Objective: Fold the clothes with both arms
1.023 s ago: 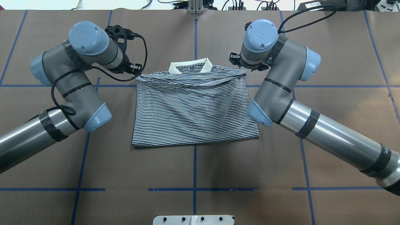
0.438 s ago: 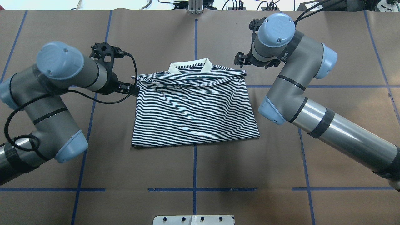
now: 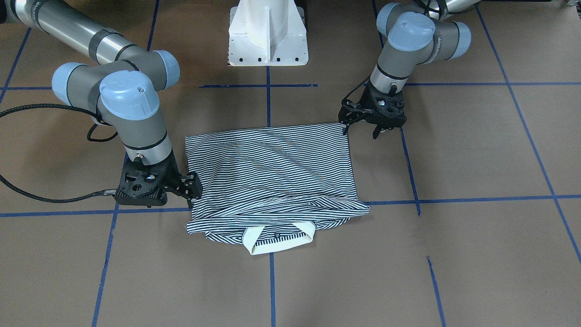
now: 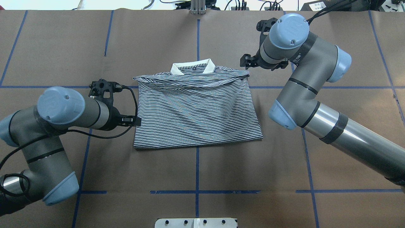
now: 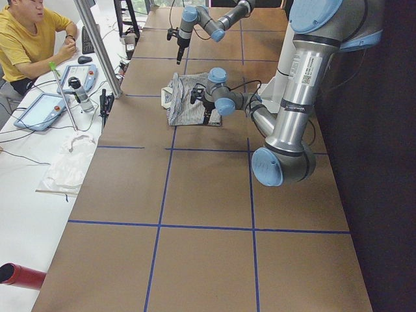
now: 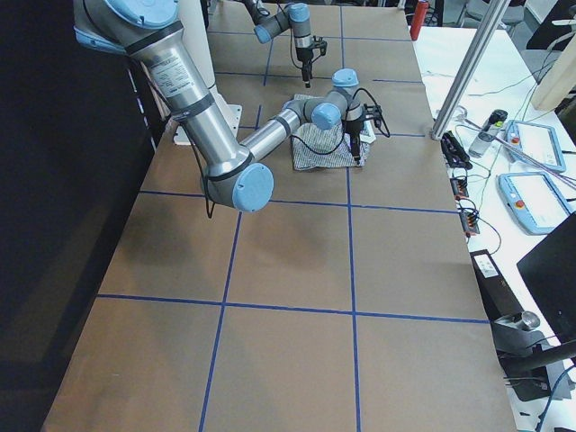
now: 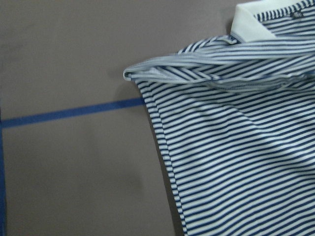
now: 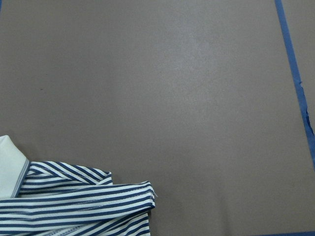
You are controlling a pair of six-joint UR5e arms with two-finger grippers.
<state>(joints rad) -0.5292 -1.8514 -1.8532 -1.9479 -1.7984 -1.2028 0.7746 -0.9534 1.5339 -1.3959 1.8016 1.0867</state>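
Observation:
The striped polo shirt (image 4: pixel 196 110) lies folded into a rectangle at the table's middle, with its cream collar (image 4: pixel 193 67) on the far side. It also shows in the front-facing view (image 3: pixel 272 168). My left gripper (image 4: pixel 135 121) hovers at the shirt's left edge, open and holding nothing; in the front-facing view (image 3: pixel 361 127) it stands by the hem corner. My right gripper (image 4: pixel 248 61) is open and empty just beyond the shirt's far right shoulder corner (image 8: pixel 128 196). The left wrist view shows the left shoulder fold (image 7: pixel 162 73).
The table is covered in brown paper (image 4: pixel 202 177) with blue tape lines (image 4: pixel 197 171). The white pedestal base (image 3: pixel 268 34) stands at the robot's side. An operator (image 5: pixel 26 45) sits at a side table with control pendants (image 5: pixel 42 110).
My left arm has swung back toward the robot, down the shirt's left edge from the shoulder corner. My right gripper has drawn a little away from the right shoulder corner. The shirt lies still.

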